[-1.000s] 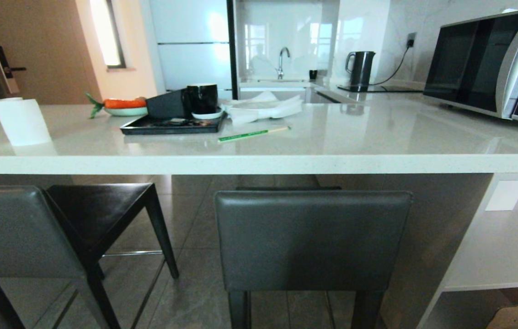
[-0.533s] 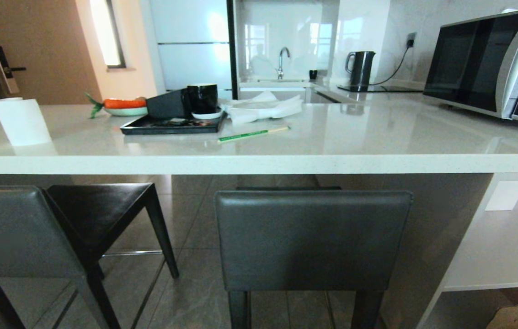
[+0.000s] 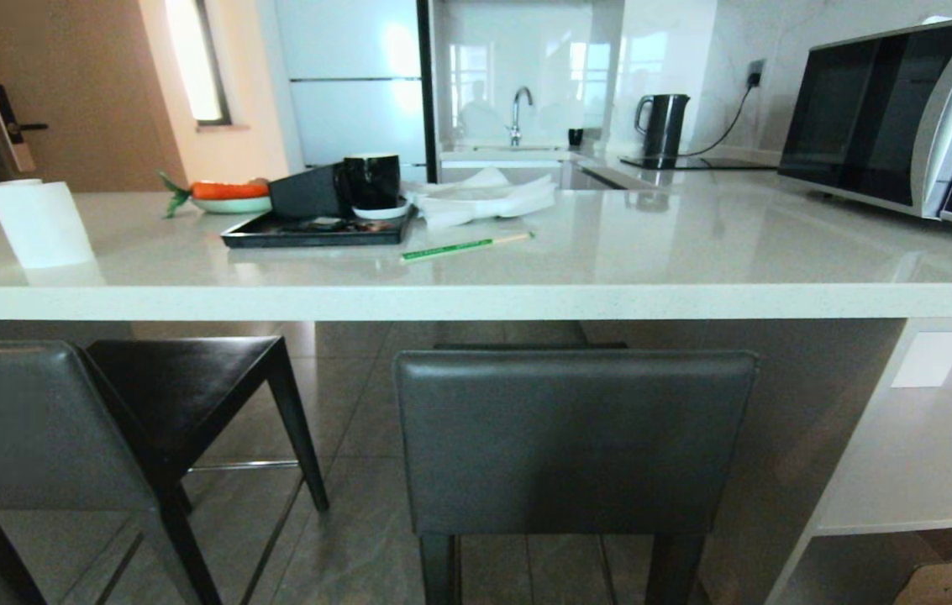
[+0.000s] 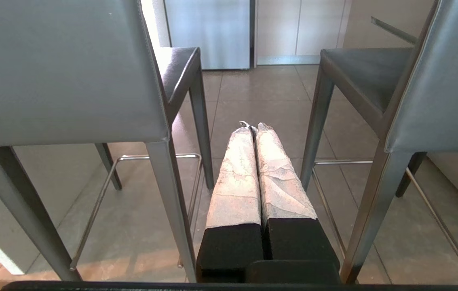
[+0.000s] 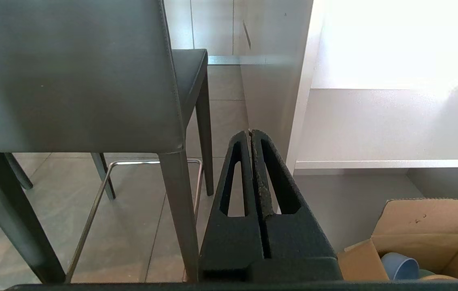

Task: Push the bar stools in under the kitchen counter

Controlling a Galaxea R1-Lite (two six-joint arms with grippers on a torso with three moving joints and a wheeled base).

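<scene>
While no writing is legible, both end effectors, left (image 4: 252,126) and right (image 5: 250,132), sit closed, empty.

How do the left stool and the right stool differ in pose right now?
The left stool stands turned at an angle, so its seat shows beside the backrest; the right stool faces the kitchen counter squarely, and its backrest hides nearly all of its seat. The left stool runs off the head view's edge; the right sits near the middle. Both share grey backrests, dark legs and metal footrest bars.
</scene>
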